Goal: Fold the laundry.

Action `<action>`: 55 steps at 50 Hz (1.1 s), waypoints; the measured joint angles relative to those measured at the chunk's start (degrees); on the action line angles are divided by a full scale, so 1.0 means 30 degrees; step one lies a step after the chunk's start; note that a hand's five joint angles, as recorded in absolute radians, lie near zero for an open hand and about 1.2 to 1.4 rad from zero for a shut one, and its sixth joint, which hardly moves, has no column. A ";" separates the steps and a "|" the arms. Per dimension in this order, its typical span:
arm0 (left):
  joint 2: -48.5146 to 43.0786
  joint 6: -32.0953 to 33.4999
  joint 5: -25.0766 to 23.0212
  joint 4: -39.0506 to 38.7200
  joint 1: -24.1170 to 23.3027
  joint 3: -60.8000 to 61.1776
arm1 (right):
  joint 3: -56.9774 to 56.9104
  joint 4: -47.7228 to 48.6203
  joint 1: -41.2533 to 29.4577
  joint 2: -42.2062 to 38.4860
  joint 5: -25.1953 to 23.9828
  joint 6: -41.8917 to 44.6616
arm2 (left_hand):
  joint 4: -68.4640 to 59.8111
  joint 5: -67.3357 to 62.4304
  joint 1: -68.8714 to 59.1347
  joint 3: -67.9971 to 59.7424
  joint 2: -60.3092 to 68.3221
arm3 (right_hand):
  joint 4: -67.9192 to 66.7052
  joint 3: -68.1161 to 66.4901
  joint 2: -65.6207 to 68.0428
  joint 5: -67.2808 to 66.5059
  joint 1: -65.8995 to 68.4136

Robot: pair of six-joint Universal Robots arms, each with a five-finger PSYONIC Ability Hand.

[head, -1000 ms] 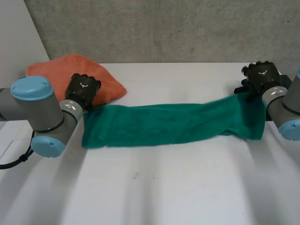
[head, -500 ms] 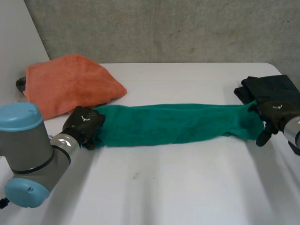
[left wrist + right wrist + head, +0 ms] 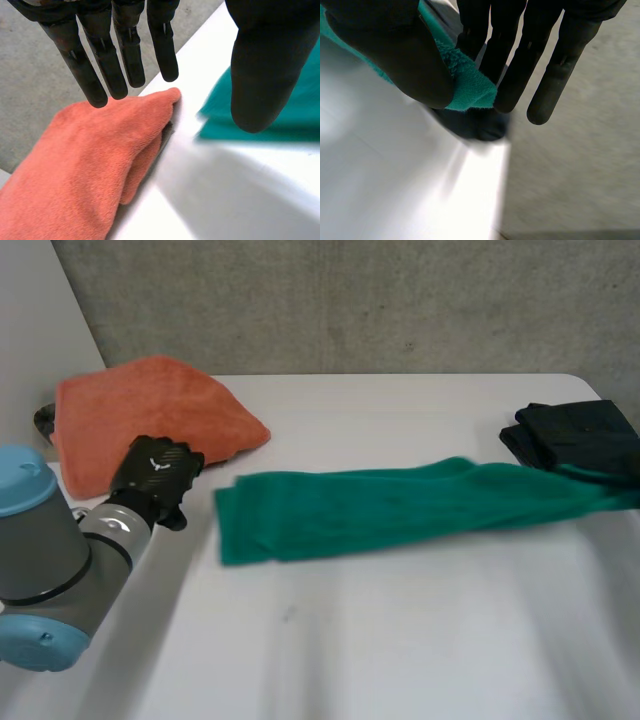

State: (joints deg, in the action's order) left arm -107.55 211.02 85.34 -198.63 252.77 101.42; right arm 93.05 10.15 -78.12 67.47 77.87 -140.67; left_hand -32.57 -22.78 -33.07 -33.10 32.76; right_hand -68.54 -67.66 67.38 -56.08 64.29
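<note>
A long green towel lies stretched across the white table, its right end running off past the table's right side. In the right wrist view my right hand pinches that end of the green towel between thumb and fingers. My left hand hovers apart from the towel's left end, next to the orange cloth. In the left wrist view its fingers are straight and hold nothing, with the orange cloth at their tips and the green towel beside the thumb.
A folded dark cloth lies at the back right corner, right behind the towel's right end; it also lies under my right hand's fingertips as a dark cloth. A grey floor shows behind the table.
My left hand let go of the towel's left end and drew back left. My right hand closed on the right end and pulled the towel rightward, leaving the head view.
</note>
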 measured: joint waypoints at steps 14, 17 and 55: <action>0.1262 -0.0021 -0.0030 0.0024 0.0580 0.0829 | -0.3048 -0.0128 -0.2526 -0.0525 0.0150 0.4957 | 0.0017 0.0024 0.0034 0.0027 -0.0038 | -0.0058 -0.0191 0.0000 -0.0140 0.0000; 0.1447 -0.0026 -0.0031 0.0012 0.0569 0.0831 | -0.3343 0.0795 -0.5595 -0.0487 -0.0061 0.4094 | 0.0017 0.0027 0.0034 0.0029 -0.0040 | -0.0061 -0.0191 0.0002 -0.0177 0.0000; -0.2216 -0.1917 0.0680 -0.0231 -0.6195 -0.5919 | 0.1842 -0.0135 -0.9959 -0.0254 -0.0262 -0.3853 | 0.0351 0.0580 0.0221 0.0307 -0.0310 | 1.6540 1.6205 -1.6106 1.5543 -1.4792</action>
State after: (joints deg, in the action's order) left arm -114.20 205.27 87.38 -199.32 234.19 83.66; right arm 98.58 9.74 -107.99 66.71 77.09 -152.23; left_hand -31.51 -21.04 -32.41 -32.18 31.83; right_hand -18.92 -19.05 19.06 -9.45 19.92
